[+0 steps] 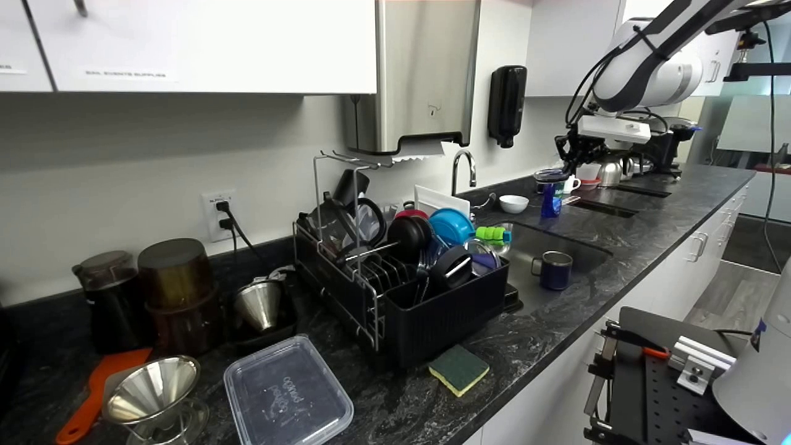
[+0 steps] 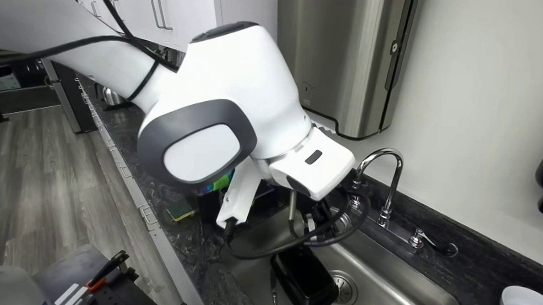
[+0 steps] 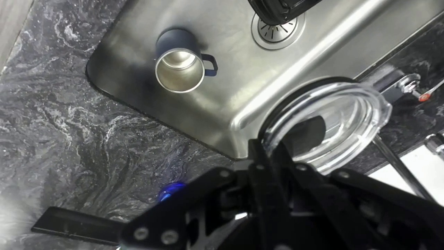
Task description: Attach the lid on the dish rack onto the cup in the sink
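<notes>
In an exterior view, at eight o'clock from the dish rack (image 1: 445,321), an orange spatula (image 1: 93,398) lies on the bench (image 1: 525,337), and a metal cone (image 1: 151,389) stands near it. A brown jar (image 1: 176,272) is at nine o'clock. At seven o'clock lies a clear plastic box (image 1: 287,395) with writing on it. The crowded rack carries a blue bowl (image 1: 450,226). A sponge (image 1: 459,368) lies at five o'clock, just beside the rack. At three o'clock is the sink (image 1: 525,246), where a dark blue cup (image 1: 559,272) stands upright, its handle toward the rack. At two o'clock, past the sink, a blue bottle (image 1: 552,203) stands on the bench.

In the wrist view the cup sits at eleven o'clock from the centre, its mouth in sight. Next comes the end effector (image 3: 267,149), its fingers close together, pinching the dark edge of a clear lid (image 3: 336,121). The lid is at four o'clock from the cup and well apart from it. Rightmost, at three o'clock from the cup, is a faucet handle (image 3: 411,85).
</notes>
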Robot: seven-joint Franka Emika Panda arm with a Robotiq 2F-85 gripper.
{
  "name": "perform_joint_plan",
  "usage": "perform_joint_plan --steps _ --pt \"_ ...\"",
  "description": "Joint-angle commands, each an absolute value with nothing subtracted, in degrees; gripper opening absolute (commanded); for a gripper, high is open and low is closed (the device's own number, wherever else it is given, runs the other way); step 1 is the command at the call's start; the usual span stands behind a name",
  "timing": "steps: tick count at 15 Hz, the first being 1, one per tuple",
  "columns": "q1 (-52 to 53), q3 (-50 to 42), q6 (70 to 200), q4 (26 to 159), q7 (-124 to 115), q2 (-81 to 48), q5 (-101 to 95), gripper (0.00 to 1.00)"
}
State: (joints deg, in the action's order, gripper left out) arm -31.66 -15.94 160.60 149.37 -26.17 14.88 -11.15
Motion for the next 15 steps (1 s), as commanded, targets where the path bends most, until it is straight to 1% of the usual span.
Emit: perform_joint_plan --steps 1,4,8,15 --pt "-34.09 -13.43 163.99 145.79 -35.04 8.16 -11.06 0.02" --pt "-33.65 -14.14 166.94 142.81 -44.06 2.42 -12.71 0.02" --pt "-33.1 -15.71 167.0 138.2 -60.98 -4.42 -17.53 0.02" --pt "-31.05 -18.46 165.68 135.53 -76.59 -10.43 -21.84 0.02"
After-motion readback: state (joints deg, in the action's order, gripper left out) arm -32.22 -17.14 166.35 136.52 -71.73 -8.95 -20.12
